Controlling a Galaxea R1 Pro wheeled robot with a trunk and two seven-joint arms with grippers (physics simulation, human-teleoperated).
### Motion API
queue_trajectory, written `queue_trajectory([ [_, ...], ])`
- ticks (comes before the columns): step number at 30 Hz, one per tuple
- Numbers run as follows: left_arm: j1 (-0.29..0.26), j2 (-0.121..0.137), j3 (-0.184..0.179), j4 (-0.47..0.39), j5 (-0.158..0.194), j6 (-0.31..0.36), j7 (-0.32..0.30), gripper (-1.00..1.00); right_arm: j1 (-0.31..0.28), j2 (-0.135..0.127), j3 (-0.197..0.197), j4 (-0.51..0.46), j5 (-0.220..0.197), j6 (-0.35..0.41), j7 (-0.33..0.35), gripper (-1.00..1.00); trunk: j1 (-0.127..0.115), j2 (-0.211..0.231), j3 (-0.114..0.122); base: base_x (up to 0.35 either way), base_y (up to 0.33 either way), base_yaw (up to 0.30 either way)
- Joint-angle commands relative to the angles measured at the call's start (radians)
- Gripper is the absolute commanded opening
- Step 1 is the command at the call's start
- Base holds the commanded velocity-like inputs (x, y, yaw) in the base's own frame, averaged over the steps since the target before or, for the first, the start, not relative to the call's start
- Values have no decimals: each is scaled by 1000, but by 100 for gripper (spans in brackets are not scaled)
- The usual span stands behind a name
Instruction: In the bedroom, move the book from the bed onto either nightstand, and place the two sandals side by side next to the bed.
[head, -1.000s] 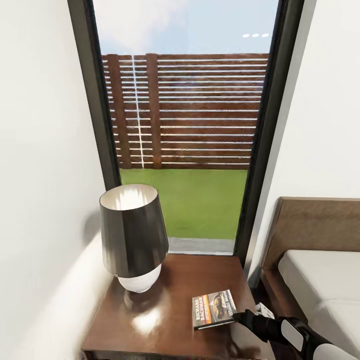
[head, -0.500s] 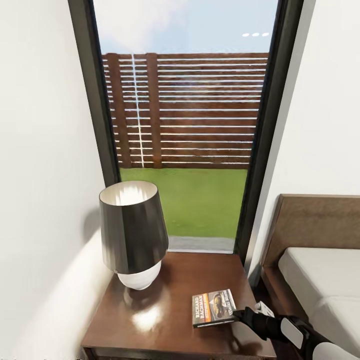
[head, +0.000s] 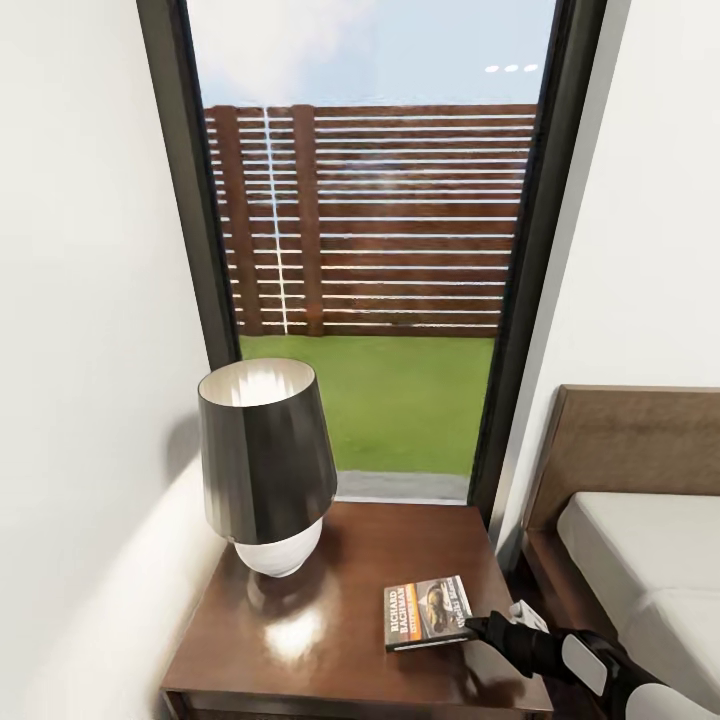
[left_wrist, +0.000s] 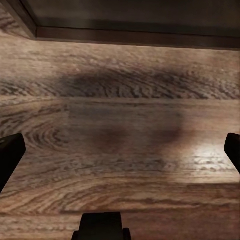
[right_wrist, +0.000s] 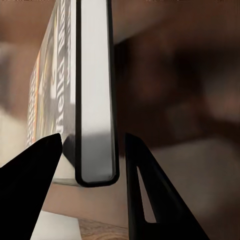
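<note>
A black-shaded lamp (head: 265, 465) stands at the nightstand's (head: 330, 640) back left corner. The book (head: 428, 613) is held just above the nightstand near its front right edge. The right claw (head: 476, 629) is pinched on the book's corner. The bed (head: 640, 560) is just beside. The left claw (left_wrist: 120, 150) hangs wide open over wood planks (left_wrist: 120, 100).

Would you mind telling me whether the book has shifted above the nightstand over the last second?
No. The book keeps its place against the lamp and the nightstand edge; the whole view merely shifted slightly, so the camera moved.
</note>
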Motion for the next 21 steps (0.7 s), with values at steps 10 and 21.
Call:
queue_trajectory([
  [10, -1, 1, -5, -1, 10, -4, -3, 100, 0, -1, 21, 4, 22, -3, -47, 100, 0, 0, -1, 0, 0, 0],
  [21, -1, 1, -5, -1, 11, -4, -3, 100, 0, -1, 20, 5, 21, -4, -47, 100, -12, 21, 8, 0, 0, 0],
])
